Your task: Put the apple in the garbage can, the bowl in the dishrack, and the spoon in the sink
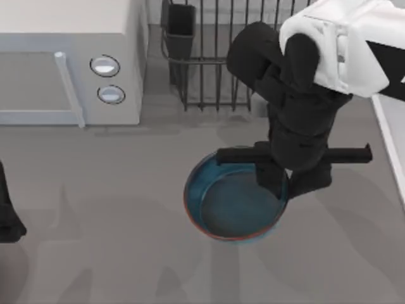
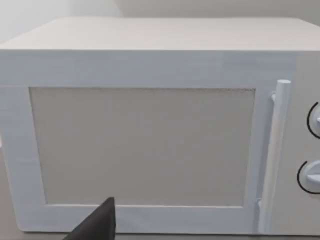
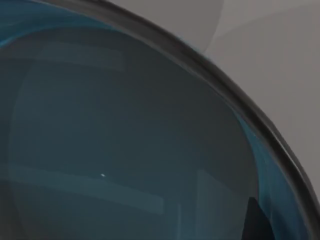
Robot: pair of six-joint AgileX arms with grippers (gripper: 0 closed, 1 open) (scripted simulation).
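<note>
Right up close to the top camera is the right arm, white on top and black lower down. It reaches down so its right gripper [image 1: 288,178] sits at the bowl's [image 1: 224,209] rim, on the right side. One black finger dips inside the bowl and the other looks to be outside the rim, so I think the fingers are clamped on the edge. That thin edge is the easy place to hold a deep round bowl. In the right wrist view the blue inside of the bowl [image 3: 125,135] is very near, with a dark fingertip [image 3: 255,220] down by the rim.

The teal bowl sits on the grey counter [image 1: 95,209], just in front of the dishrack, so it only has a short way to go. It is not in the rack yet.

The left gripper [image 1: 9,218] waits at the counter's left edge, facing the white microwave [image 2: 150,125]. I cannot tell how its fingers are.
</note>
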